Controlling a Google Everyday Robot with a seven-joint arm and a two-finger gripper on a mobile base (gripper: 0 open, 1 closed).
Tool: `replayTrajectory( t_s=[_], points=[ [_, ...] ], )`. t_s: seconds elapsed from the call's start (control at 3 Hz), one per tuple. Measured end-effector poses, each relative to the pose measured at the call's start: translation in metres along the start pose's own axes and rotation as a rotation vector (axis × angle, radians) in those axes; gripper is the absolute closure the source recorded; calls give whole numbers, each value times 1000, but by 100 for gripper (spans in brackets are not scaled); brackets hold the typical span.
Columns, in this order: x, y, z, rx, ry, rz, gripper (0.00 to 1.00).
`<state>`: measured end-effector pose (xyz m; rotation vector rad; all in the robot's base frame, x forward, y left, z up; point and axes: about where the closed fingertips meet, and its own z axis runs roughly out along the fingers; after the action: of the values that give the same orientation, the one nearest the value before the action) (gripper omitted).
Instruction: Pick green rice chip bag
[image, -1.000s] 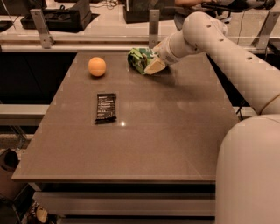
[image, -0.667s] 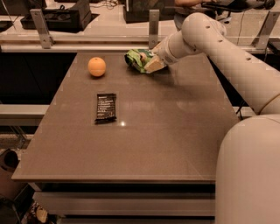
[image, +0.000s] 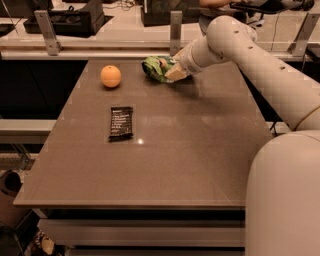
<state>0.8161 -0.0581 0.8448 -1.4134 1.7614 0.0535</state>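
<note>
The green rice chip bag (image: 154, 69) is a crumpled, shiny green bag near the far edge of the table (image: 200, 150). My gripper (image: 172, 71) reaches in from the right and is shut on the bag's right end. The pale fingertips (image: 176, 74) press into it. The bag sits low over the tabletop, and I cannot tell whether it still touches the surface. My white arm (image: 240, 45) stretches from the lower right across the table's right side.
An orange (image: 110, 76) lies to the left of the bag. A small flat black packet with white text (image: 121, 122) lies nearer, left of centre. A metal rail with posts (image: 175, 27) runs just behind the table's far edge.
The gripper and the green bag have shifted together slightly to the left. The orange and the black packet have not moved.
</note>
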Motion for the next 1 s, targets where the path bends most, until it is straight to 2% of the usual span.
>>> replayTrajectory(
  t_s=[0.33, 1.0],
  points=[
    [-5, -6, -4, 6, 15, -11, 100],
    [-24, -27, -26, 68, 43, -53, 100]
  ],
)
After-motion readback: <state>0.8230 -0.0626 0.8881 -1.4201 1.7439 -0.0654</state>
